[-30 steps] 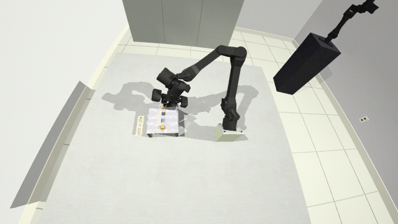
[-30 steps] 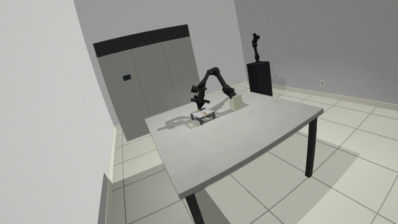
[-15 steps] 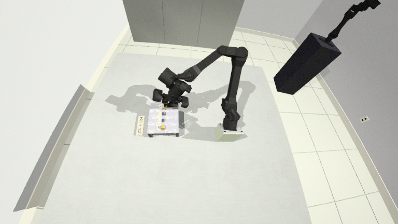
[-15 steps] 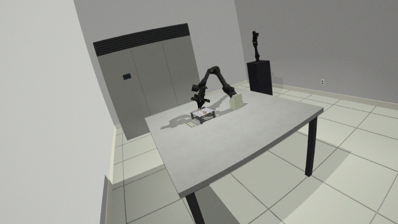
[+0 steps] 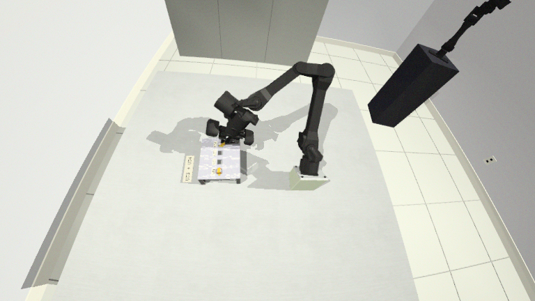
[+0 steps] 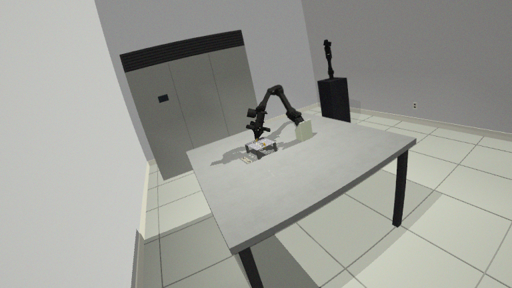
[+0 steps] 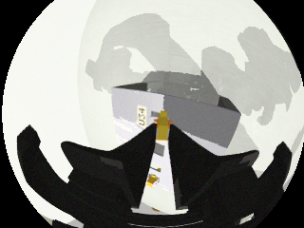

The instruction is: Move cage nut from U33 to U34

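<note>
- Nut point(image 5: 221, 144) point(image 6: 257, 140) point(image 7: 162, 125): at U34 on the rail point(image 5: 230, 159) point(image 6: 269, 143) point(image 7: 123, 102), towards the worktop's point(image 5: 276, 242) point(image 6: 321, 175) far left corner; U33 looks vacated, seating and wings can't be judged.
- Pincer point(image 5: 223, 143) point(image 6: 257, 139) point(image 7: 162, 128): clamped on it; pressing square, if needed, letting go and withdrawing remain.
- Other nut point(image 5: 219, 171) point(image 6: 265, 144) point(image 7: 153, 180): at the rail's opposite end, well apart from the pincer.

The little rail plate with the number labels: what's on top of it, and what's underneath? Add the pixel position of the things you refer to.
On the rail plate point(image 5: 233, 164) point(image 6: 269, 142) point(image 7: 201, 116) sits one yellow nut point(image 5: 219, 171) point(image 6: 264, 144) point(image 7: 152, 180). The gripper point(image 5: 223, 143) point(image 6: 257, 139) point(image 7: 162, 128) pinches another. Short legs show underneath; the plate hides the rest.
</note>
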You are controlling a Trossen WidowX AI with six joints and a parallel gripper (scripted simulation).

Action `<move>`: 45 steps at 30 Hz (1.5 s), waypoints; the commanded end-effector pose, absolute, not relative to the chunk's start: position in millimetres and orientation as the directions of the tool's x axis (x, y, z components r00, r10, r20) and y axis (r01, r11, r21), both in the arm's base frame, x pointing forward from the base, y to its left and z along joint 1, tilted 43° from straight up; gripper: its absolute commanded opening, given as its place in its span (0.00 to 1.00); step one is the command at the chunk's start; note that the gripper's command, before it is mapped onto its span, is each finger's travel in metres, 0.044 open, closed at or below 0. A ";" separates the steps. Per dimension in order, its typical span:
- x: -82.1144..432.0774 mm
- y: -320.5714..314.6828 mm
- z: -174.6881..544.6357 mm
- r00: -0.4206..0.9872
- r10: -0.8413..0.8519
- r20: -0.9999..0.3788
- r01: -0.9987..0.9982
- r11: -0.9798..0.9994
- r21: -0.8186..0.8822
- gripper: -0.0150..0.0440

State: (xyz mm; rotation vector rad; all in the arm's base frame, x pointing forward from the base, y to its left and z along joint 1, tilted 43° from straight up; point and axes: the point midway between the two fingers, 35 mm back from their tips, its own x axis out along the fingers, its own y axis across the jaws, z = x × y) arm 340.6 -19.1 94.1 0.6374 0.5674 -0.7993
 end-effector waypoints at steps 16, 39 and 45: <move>339.4 -19.8 92.7 0.591 -0.453 -0.668 0.775 0.548 0.314 0.31; 340.4 -19.4 93.1 0.590 -0.453 -0.668 0.776 0.547 0.313 0.31; 340.7 -19.2 93.2 0.582 -0.459 -0.671 0.782 0.543 0.307 0.31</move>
